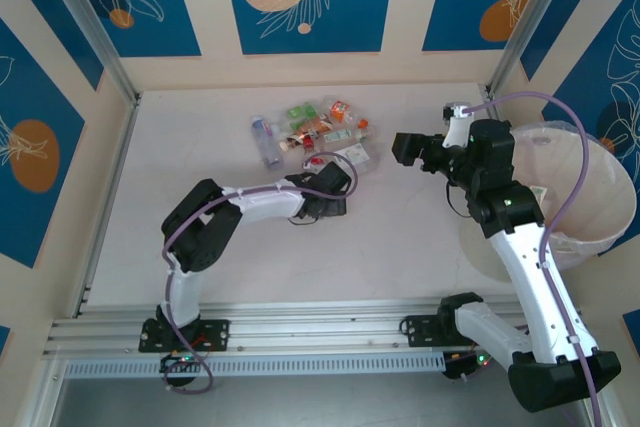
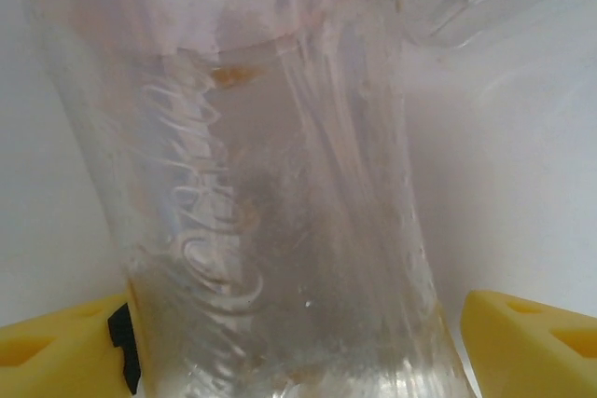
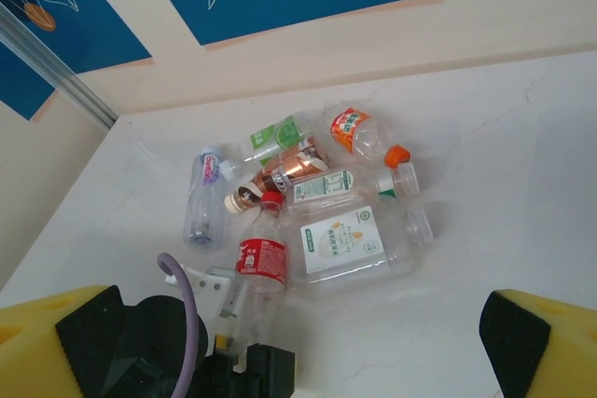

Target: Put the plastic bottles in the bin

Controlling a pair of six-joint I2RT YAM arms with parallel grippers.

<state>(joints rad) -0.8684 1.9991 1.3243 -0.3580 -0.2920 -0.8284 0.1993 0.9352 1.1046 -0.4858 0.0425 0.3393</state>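
Remaining: bottles [image 3: 308, 202] piled on surface [image 1: 200, 147], upper centre.
Bin [image 1: 600, 197]: contents unclear.
Left end effector [image 2: 294, 342]: apart, straddling clear bottle [image 2: 280, 184].
Right end effector [image 3: 303, 333]: apart, empty.

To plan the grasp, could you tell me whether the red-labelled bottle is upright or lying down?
Lying down: the red-labelled bottle rests lengthwise on the table.

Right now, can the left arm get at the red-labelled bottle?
Probably yes: the left gripper has its jaws on either side of the red-labelled bottle, with nothing in between.
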